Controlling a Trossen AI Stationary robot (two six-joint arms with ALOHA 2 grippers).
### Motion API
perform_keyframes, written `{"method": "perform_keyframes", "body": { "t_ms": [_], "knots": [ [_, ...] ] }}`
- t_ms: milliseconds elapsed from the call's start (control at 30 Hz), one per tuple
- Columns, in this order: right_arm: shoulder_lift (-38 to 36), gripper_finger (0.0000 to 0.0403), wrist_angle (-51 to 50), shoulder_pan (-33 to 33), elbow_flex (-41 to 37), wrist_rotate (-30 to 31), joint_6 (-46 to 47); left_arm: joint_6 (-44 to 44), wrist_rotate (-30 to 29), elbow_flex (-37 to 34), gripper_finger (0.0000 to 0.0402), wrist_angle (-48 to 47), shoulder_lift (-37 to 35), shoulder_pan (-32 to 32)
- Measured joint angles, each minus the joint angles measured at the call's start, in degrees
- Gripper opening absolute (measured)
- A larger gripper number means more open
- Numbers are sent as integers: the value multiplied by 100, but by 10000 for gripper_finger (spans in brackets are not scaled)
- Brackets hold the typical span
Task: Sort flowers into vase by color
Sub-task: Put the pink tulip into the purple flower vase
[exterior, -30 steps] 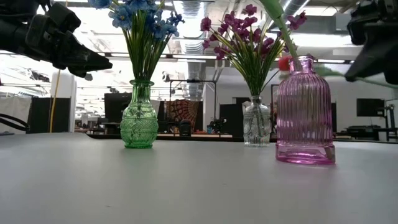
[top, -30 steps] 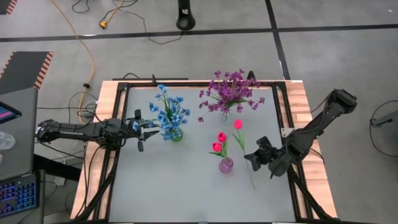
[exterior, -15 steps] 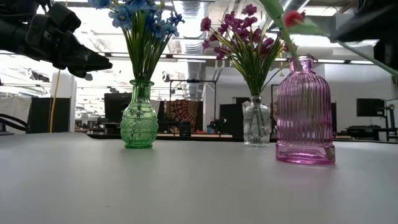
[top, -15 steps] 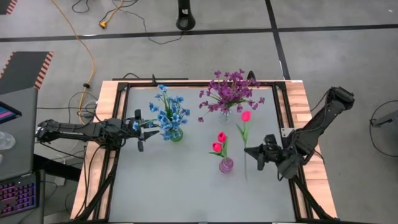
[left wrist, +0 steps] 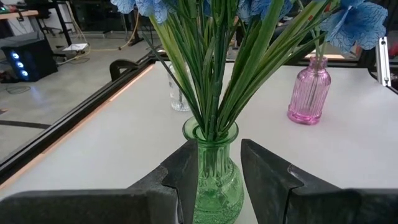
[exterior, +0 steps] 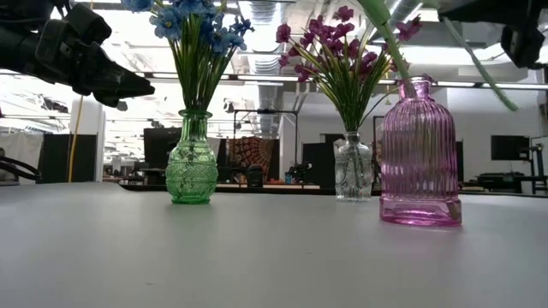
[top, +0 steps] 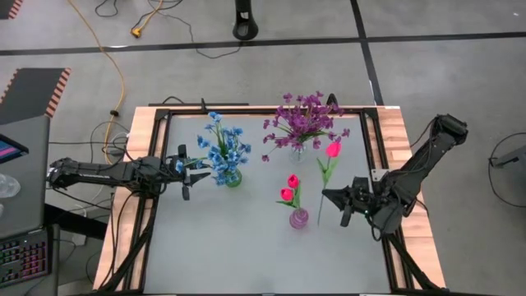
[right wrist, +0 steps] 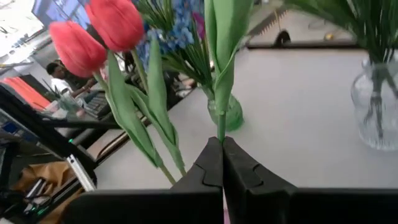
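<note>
The right gripper (top: 340,200) is pinched on the stem of a pink tulip (top: 333,150), gripping low so the bud rides ahead of the fingers and the stem end hangs free for threading; the pink vase (top: 299,218), holding two tulips already, stands just beside the gripper, likely its target. The left gripper (top: 194,173) waits half spread and empty, its fingers (left wrist: 186,171) short of the green vase (left wrist: 214,180) of blue flowers (top: 224,148); the purple bunch (top: 302,122) sits beyond.
</note>
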Motion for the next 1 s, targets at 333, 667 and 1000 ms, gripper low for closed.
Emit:
{"method": "perform_keyframes", "body": {
  "t_ms": [333,667,1000],
  "knots": [
    [2,21,1789,-15,0,298,-2282,0,0,-1,110,1,-1,2],
    [150,21,3466,-265,0,24,-4460,0,0,-2,110,0,1,0],
    [733,21,4376,-756,0,-845,-5193,0,0,-1,110,2,-1,1]
  ]
}}
